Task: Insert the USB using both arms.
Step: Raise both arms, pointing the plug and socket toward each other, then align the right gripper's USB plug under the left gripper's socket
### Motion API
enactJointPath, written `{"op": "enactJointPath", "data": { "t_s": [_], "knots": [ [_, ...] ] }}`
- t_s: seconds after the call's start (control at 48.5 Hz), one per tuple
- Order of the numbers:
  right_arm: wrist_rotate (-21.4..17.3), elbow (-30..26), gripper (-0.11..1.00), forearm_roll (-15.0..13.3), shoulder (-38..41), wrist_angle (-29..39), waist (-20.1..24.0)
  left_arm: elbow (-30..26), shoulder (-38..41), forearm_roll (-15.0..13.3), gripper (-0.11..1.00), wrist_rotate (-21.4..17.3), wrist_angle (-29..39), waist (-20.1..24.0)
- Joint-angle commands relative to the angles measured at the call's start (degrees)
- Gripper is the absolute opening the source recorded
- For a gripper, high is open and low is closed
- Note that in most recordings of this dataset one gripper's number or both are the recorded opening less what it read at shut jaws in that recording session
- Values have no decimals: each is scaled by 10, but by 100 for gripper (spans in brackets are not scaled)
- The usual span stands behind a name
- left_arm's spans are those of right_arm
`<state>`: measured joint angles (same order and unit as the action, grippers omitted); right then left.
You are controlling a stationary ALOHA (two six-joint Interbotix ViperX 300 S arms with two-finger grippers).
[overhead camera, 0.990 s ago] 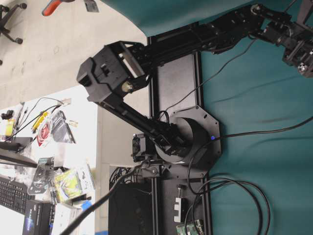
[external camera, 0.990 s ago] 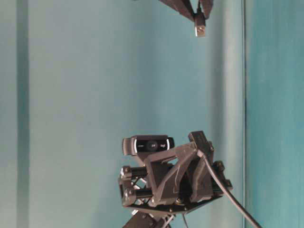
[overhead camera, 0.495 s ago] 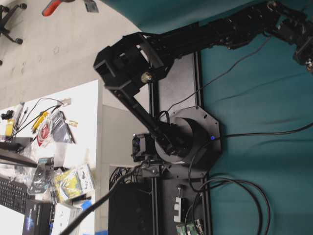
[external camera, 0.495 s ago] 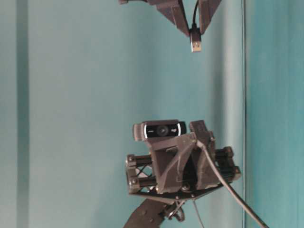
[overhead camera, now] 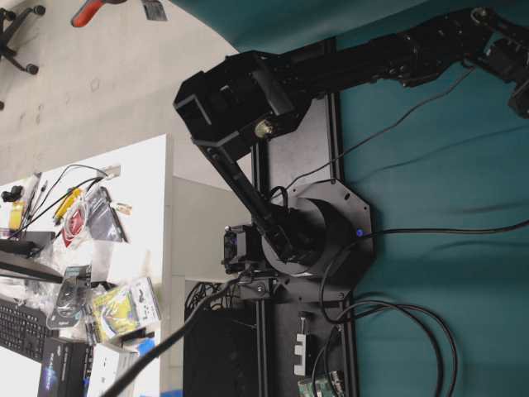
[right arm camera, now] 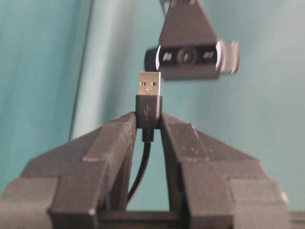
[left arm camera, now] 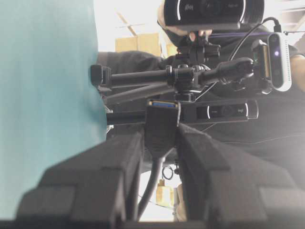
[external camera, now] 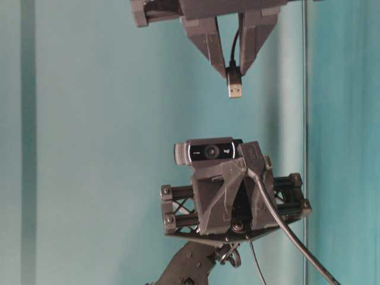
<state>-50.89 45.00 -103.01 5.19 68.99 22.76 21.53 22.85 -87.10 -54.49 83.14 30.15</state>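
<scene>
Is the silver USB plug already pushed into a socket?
No, the silver USB plug sticks out bare from the right end effector, nothing around it.

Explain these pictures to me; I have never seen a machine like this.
This is a two-armed robot. The overhead view looks down on one black jointed robot arm on a round base, beside a teal cloth with loose black cables. A cluttered white desk stands alongside. The table-level view looks from the side: pointed fingers hold a silver-tipped black USB plug, which faces a black webcam on the other arm's wrist. The last two views come from cameras on the wrists. The right gripper is shut on that plug. The left gripper is shut on a black USB socket with a blue insert. Plug and socket are not yet joined.
</scene>
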Motion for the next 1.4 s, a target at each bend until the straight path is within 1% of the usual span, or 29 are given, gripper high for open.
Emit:
{"op": "enactJointPath", "data": {
  "t_s": [0.0,0.227,0.495,0.722,0.949,1.382],
  "knots": [
    [0,-14,21,-13,-6,2,7,-16,-6,-6,23,4,8,-2],
    [4,-14,21,-17,-6,0,18,-21,3,-6,23,15,14,-3],
    [4,-11,21,-17,-6,-24,18,-45,19,-6,23,18,14,-14],
    [4,-11,21,-16,-6,-39,18,-60,25,-6,23,32,14,-18],
    [5,-11,21,-17,-6,-44,18,-61,25,-6,23,34,14,-20],
    [25,-15,21,-18,-6,-50,18,-62,30,-6,23,35,12,-22]
  ]
}}
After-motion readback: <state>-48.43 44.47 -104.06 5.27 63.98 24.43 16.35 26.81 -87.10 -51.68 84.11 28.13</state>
